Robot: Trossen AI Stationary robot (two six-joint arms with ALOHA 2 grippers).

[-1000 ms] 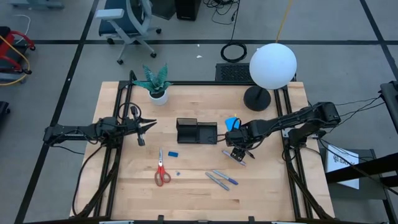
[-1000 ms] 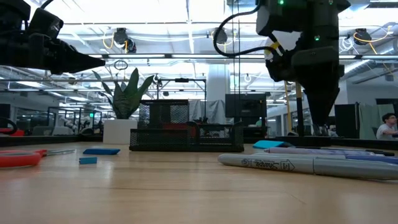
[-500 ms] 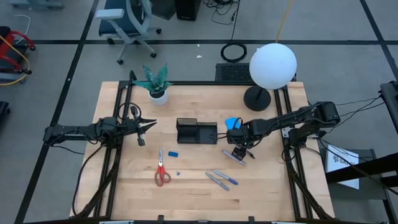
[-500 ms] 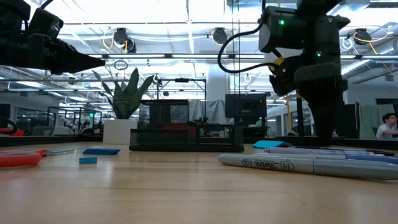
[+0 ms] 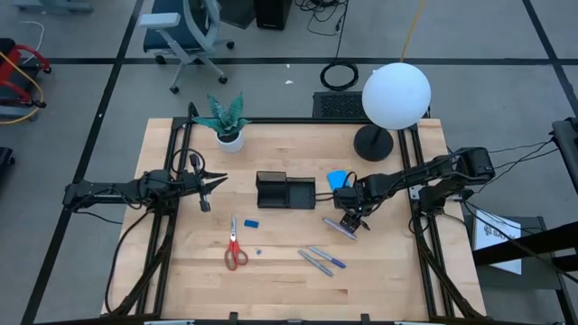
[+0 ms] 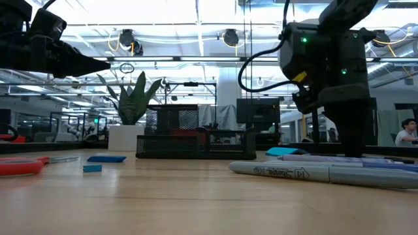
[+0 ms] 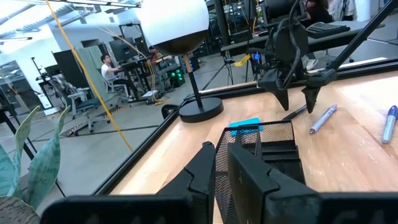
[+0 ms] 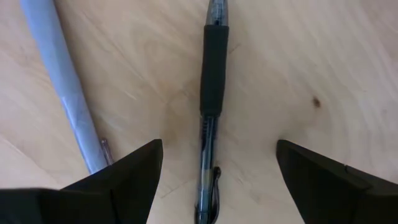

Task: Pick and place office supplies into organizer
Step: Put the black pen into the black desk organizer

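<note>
My right gripper [image 5: 349, 218] points straight down, open, low over the table to the right of the organizer [image 5: 285, 190]. In the right wrist view a black pen [image 8: 211, 81] lies flat on the wood between the two fingers of my right gripper [image 8: 219, 144], untouched. A grey pen [image 8: 62, 81] lies beside it. Two more pens [image 5: 318, 259] lie nearer the front edge. The blue note pad [image 5: 338, 178] lies by the organizer's right end. Red-handled scissors [image 5: 235, 248], a flat blue piece [image 5: 252, 221] and a tiny blue block [image 5: 258, 252] lie at front left. My left gripper [image 5: 212, 183] waits slightly open, left of the organizer.
A round lamp base [image 5: 372, 143] with a white globe [image 5: 396, 95] stands at the back right. A potted plant [image 5: 224, 122] stands at the back left. Bare wood lies between the scissors and the pens.
My right gripper has come down toward the pens on the table, staying open and pointing down. Nothing on the table has moved.
</note>
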